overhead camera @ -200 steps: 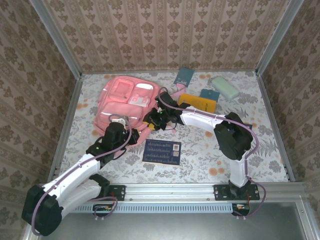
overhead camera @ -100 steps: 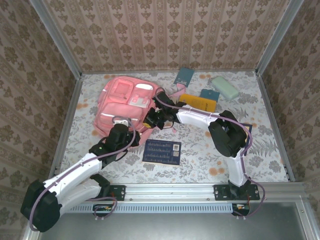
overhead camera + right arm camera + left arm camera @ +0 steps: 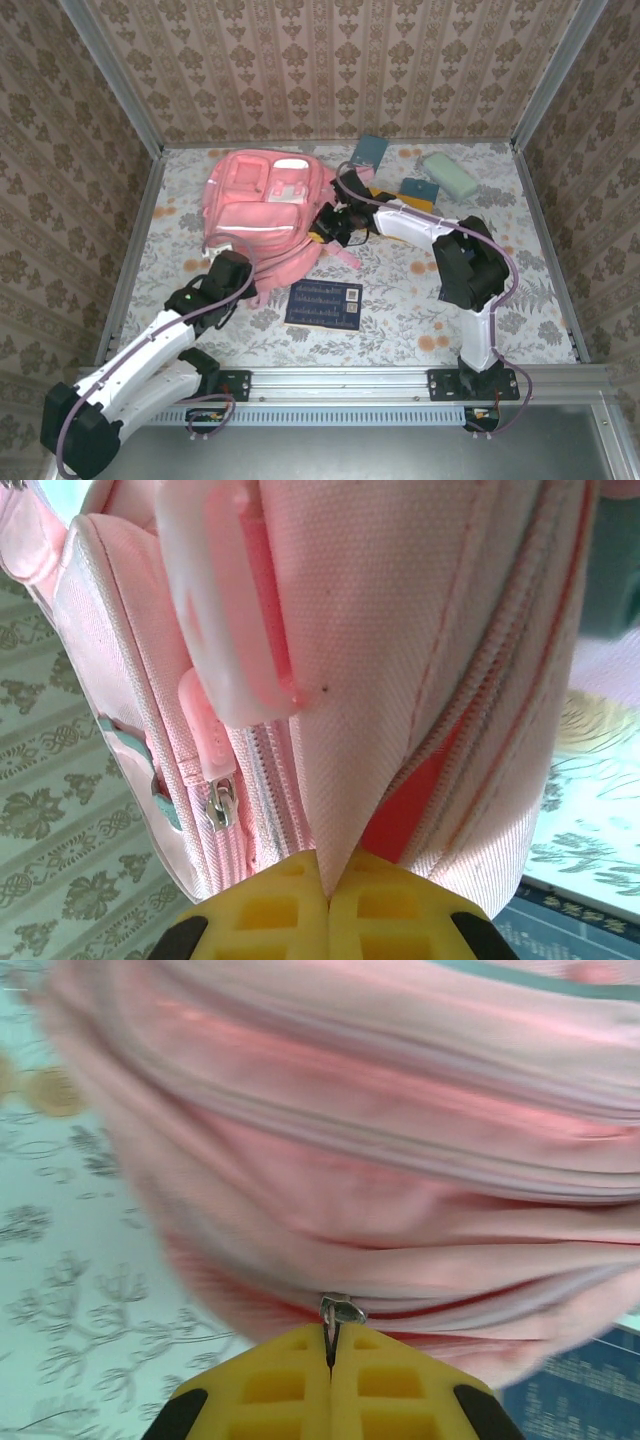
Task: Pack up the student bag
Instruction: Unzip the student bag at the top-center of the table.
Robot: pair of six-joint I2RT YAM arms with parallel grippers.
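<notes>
The student bag (image 3: 265,200), a big soft pink backpack, lies at the back left of the table. My left gripper (image 3: 238,268) is at its near edge. In the left wrist view the yellow fingers (image 3: 385,1380) are shut on a small metal zipper pull (image 3: 342,1310) at the bag's (image 3: 380,1160) seam. My right gripper (image 3: 335,222) is at the bag's right side. In the right wrist view that gripper (image 3: 327,875) is shut on a fold of pink bag fabric (image 3: 350,760), beside a second zipper pull (image 3: 220,805).
A dark blue printed card (image 3: 323,302) lies flat in front of the bag. Behind the right arm are a teal booklet (image 3: 368,152), a yellow book (image 3: 398,206), a blue item (image 3: 418,190) and a pale green case (image 3: 449,174). Patterned walls close in three sides.
The right gripper has closed on the bag's fabric and pulled it right. The bag has stretched and shifted. The left gripper has moved mainly left with the zipper pull.
</notes>
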